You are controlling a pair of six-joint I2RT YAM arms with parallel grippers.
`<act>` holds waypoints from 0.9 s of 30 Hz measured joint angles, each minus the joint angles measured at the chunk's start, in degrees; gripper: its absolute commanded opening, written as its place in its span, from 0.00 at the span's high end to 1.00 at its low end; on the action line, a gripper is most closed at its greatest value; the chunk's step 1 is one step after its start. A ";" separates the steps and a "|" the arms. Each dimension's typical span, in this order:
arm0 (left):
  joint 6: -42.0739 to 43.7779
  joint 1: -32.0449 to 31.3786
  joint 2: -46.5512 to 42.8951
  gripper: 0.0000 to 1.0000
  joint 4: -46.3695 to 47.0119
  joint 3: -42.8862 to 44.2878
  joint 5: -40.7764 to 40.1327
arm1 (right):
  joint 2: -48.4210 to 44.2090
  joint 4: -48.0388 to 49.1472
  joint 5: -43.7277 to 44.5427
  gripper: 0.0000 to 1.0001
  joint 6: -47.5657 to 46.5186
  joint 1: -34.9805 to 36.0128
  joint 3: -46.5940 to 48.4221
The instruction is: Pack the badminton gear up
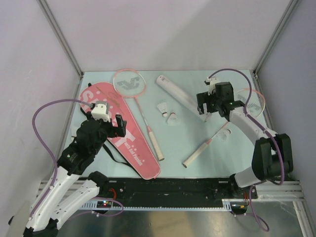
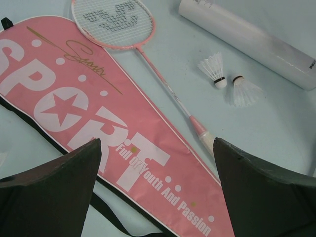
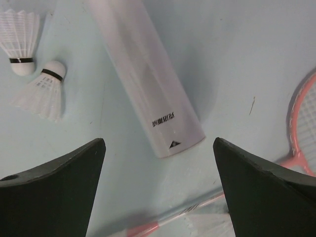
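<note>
1. Pink fabric, flat and racket-shaped, makes up the bag (image 1: 129, 143). It is lettered "SPORT" in white around a star and lies slanted from 10 o'clock to 6 o'clock on the pale, smooth surface (image 1: 190, 131). A thin black strap (image 1: 111, 154) loops out at its lower edge.
2. The first racket (image 1: 143, 112) has a pink oval rim, white strings, a thin shaft and a pale wrapped handle. Its head is at 11 o'clock and its shaft runs just beside the bag's right edge.
3. The second racket (image 1: 200, 152) lies between 3 and 5 o'clock, its rim partly hidden under the right arm.
4. The tube (image 1: 177, 91), a long glossy white cylinder, rests slanted at 12 to 1 o'clock, with small dark print near one end.
5. Two shuttlecocks (image 1: 171, 118) have white feather skirts and rounded tips with a dark band. They lie on their sides near the centre, just beside each other.
6. The left gripper (image 1: 106, 128) hovers over the bag, its dark wedge-shaped fingers (image 2: 54, 192) spread wide and holding nothing.
7. The right gripper (image 1: 208, 111) hangs above the tube's printed end, with both of its fingers (image 3: 261, 187) wide apart and empty.
</note>
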 measured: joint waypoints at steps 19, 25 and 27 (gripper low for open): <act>0.74 0.00 -0.57 0.02 0.83 -0.81 1.53 | 25.14 -4.66 -10.34 0.13 -11.67 -2.08 13.75; 3.72 0.00 -3.15 0.01 4.31 -4.70 3.43 | 26.67 -6.40 -9.88 0.29 -12.68 -2.08 14.32; 5.16 0.00 -4.50 0.01 5.70 -6.45 5.03 | 26.75 -6.82 -9.90 0.39 -13.35 -2.08 14.58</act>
